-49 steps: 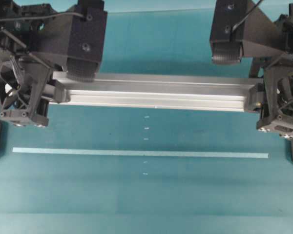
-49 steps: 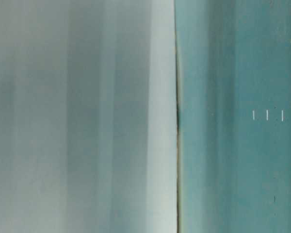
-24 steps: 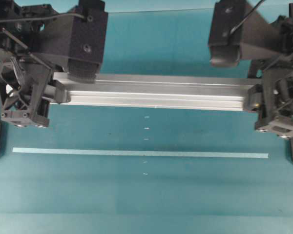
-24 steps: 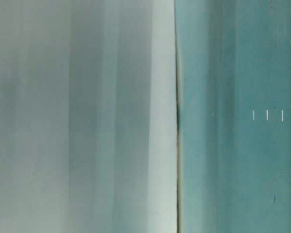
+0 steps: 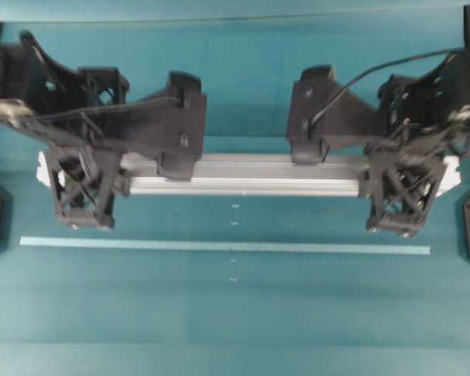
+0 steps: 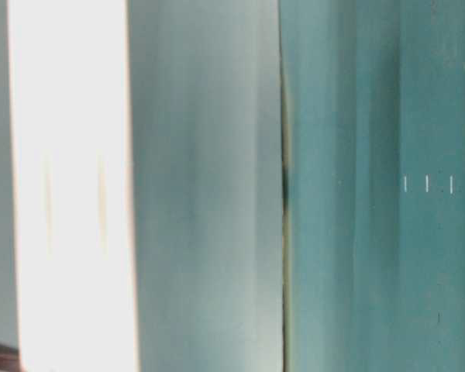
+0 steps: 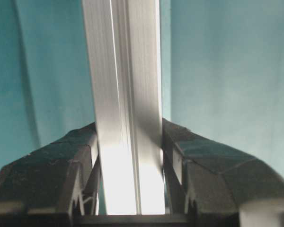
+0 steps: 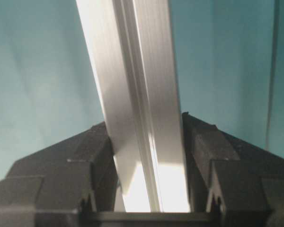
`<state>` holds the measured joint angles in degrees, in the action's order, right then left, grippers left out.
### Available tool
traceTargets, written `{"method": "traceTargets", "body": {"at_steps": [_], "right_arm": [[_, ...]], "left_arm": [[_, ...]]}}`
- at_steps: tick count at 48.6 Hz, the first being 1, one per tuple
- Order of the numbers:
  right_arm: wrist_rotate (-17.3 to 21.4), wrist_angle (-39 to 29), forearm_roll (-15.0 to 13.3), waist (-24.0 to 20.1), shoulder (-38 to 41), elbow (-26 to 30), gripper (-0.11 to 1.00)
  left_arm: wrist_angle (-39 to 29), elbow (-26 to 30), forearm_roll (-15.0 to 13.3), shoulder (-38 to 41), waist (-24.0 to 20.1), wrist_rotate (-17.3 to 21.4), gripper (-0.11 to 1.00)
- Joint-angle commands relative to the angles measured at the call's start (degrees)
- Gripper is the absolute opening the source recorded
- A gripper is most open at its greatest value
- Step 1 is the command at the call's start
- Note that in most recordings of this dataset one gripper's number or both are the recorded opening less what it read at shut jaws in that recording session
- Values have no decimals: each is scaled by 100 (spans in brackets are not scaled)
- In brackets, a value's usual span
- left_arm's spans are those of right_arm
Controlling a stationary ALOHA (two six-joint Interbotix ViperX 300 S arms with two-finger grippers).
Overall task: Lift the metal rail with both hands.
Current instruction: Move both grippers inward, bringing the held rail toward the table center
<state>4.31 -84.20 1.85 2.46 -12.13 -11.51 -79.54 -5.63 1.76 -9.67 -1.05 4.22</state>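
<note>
While both tools gripped it, the metal rail (image 5: 251, 175) hung level across the far half of the tabletop (image 5: 235, 321). Left tool (image 7: 128, 161): jaws clenched on the rail's two sides, near its left end. Right tool (image 8: 149, 165): same clamp near the right end, the rail running away from it at a slight slant in the wrist view. In the overhead view the left tool (image 5: 84, 192) and right tool (image 5: 395, 196) each straddled the bar, short stubs of rail showing beyond them. Black cable (image 5: 376, 70) looped over the right arm. Nearer the camera, well apart from the rail, a thin pale tape strip (image 5: 219, 246) lay parallel to it. Small white tick marks (image 5: 235, 223) ran in a line across the strip. No readable writing. Table-level view was blurred: a bright band, nothing resolved.
</note>
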Motion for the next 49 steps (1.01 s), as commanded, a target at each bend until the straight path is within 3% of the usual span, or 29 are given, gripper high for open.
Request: {"method": "traceTargets", "body": {"at_steps": [1, 20, 49], "right_arm": [[-114, 369, -26, 35, -35, -229, 40], [-272, 1600, 132, -9, 369, -1072, 40], [-299, 3270, 123, -62, 782, -2004, 40]], "left_arm": [[325, -272, -9, -167, 9, 0, 31], [1354, -1248, -9, -35, -149, 9, 31], [2856, -2505, -9, 325, -149, -185, 31]]}}
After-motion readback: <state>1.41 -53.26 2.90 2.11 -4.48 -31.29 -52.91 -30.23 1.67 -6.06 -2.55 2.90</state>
